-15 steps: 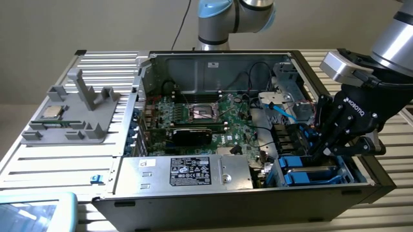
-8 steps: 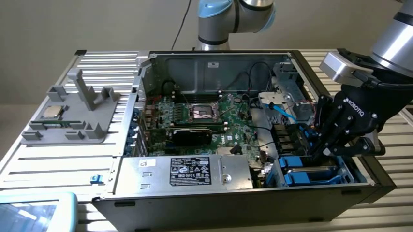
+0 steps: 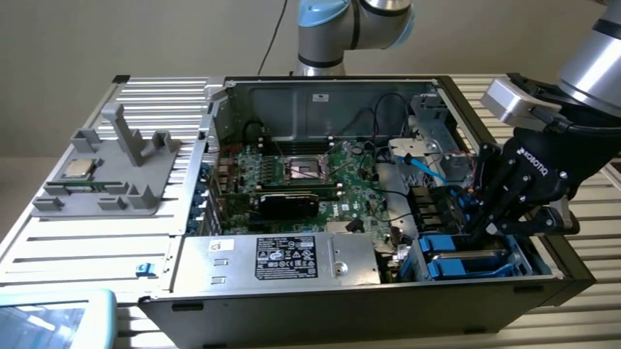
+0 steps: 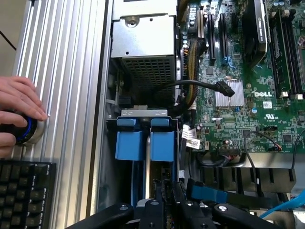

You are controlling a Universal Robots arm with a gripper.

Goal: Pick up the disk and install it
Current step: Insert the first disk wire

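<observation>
Nearest the wrist camera, the gripper (image 4: 167, 196) hung low over the drive bay. The disk (image 4: 145, 143) sat just beyond it, blue rails down in the bay beside the power supply (image 4: 143, 43). Whether the gripper was clamped on the disk or had let go could not be told. A hand (image 4: 19, 112) rested near a keyboard (image 4: 26, 191).

In the exterior view, the gripper (image 3: 483, 231) reached into the computer case (image 3: 369, 294) at the disk (image 3: 464, 263). Pick-up looked done and the disk largely seated; full seating and release seemed unconfirmed.
</observation>
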